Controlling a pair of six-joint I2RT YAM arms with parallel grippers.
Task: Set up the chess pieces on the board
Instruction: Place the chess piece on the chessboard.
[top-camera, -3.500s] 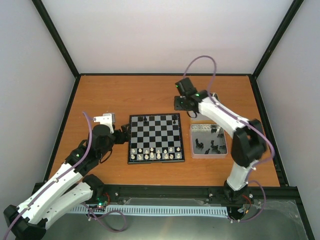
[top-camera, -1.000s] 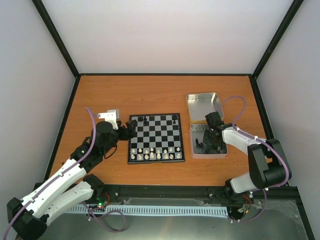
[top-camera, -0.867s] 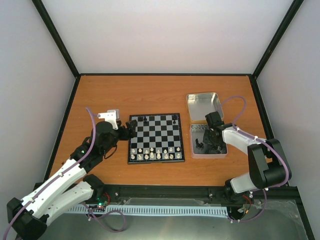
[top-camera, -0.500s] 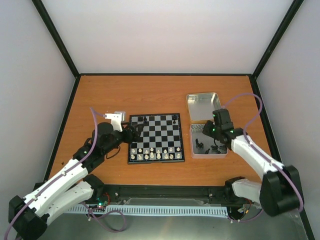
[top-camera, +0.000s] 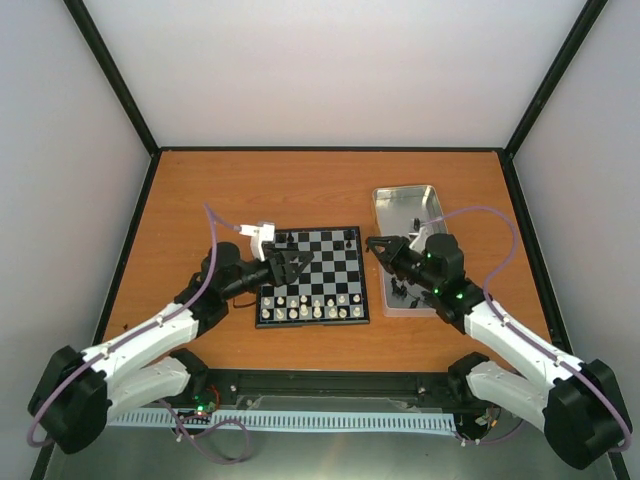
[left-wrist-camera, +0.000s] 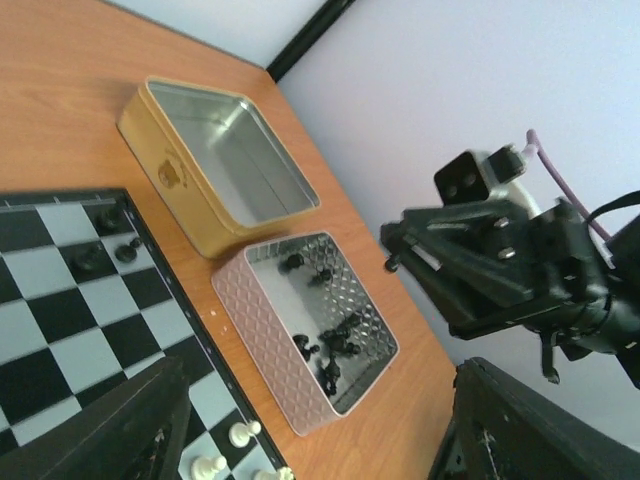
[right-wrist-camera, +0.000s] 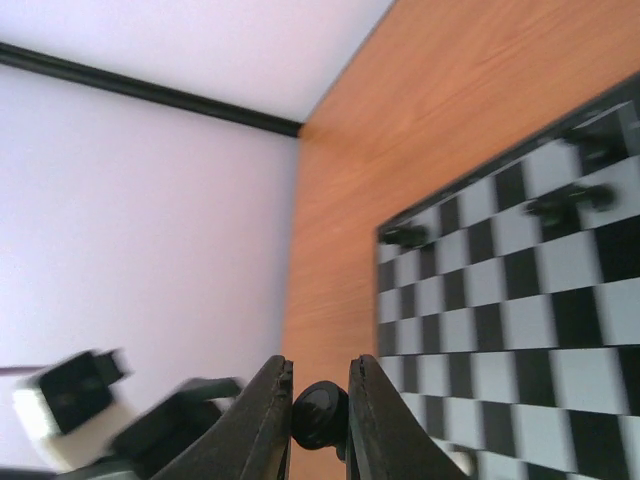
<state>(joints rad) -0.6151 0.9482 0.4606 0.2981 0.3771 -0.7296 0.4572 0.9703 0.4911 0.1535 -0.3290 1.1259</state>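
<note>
The board (top-camera: 320, 262) lies mid-table with white pieces along its near rows and black chess pieces (top-camera: 285, 237) at both ends of its far row. My right gripper (top-camera: 376, 246) hovers between the board's right edge and the tins, shut on a black piece (right-wrist-camera: 320, 414); the board (right-wrist-camera: 520, 300) lies ahead of it. More black pieces (left-wrist-camera: 335, 345) lie in the patterned tin (left-wrist-camera: 262, 318). My left gripper (top-camera: 297, 266) is open and empty over the board's left edge; its wide-apart fingers (left-wrist-camera: 110, 430) frame the tin.
An empty silver lid tin (top-camera: 405, 205) stands behind the patterned tin (top-camera: 412, 305); it also shows in the left wrist view (left-wrist-camera: 215, 160). The right arm (left-wrist-camera: 510, 270) hangs above the tins. Black frame rails edge the table.
My right gripper has left the patterned tin with a black piece and swung left toward the board. My left gripper has moved right, onto the board's left edge.
</note>
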